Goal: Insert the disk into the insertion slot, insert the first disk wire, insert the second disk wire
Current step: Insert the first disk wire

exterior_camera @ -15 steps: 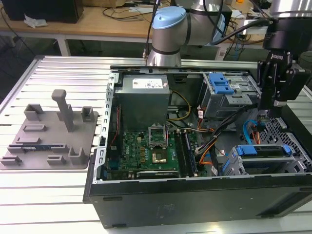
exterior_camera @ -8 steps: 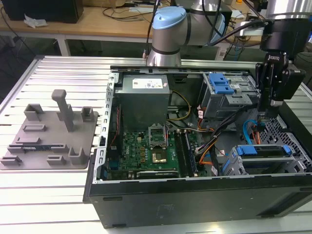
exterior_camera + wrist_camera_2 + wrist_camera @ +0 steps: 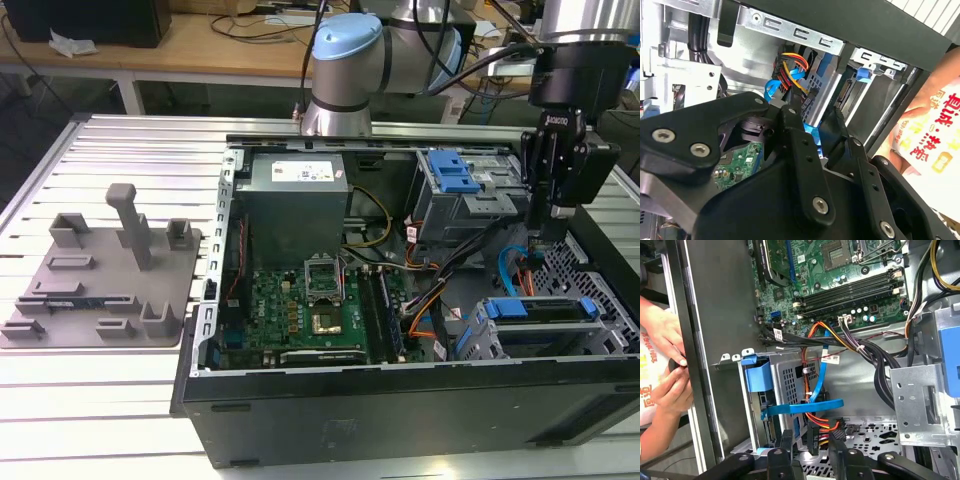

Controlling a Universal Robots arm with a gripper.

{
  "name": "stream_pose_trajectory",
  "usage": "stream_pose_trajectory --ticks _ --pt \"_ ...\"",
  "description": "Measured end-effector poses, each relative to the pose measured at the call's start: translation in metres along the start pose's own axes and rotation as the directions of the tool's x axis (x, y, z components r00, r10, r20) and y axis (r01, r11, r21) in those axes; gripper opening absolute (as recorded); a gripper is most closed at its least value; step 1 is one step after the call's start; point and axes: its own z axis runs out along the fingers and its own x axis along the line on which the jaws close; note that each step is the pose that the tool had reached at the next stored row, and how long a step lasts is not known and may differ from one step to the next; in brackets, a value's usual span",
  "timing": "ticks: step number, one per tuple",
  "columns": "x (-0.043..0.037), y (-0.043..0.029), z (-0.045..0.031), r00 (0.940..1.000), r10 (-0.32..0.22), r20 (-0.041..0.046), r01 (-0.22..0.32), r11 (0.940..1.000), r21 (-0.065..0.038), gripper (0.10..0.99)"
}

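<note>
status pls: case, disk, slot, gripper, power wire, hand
Case: lying on its side, panel off.
Disk: seated in the slot, blue caddy end showing.
Slot: occupied.
Gripper: part shut, over the wires by the slot.
Power wire: connector at the gripper; plugged or not, cannot tell.
Hand: holding a small black object outside the case.

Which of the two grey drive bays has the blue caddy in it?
The low cage at the exterior view's lower right; the blue caddy spans its top. The taller bay beyond it shows a blue latch.
</note>
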Motion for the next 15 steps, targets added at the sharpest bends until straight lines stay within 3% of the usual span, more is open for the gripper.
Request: stream_pose_trajectory --ticks 3,4,15 --pt "-0.0004 0.0001 0.0011 1.0 0.0 0.0 0.0 1.0 0.0 0.4" --pt "-0.0006 0.0001 0.0014 1.0 0.0 0.0 0.0 1.0 0.0 0.325" --pt "-0.0014 0.0003 0.0065 1.0 0.0 -0.0068 0.0 1.0 0.001 0.325"
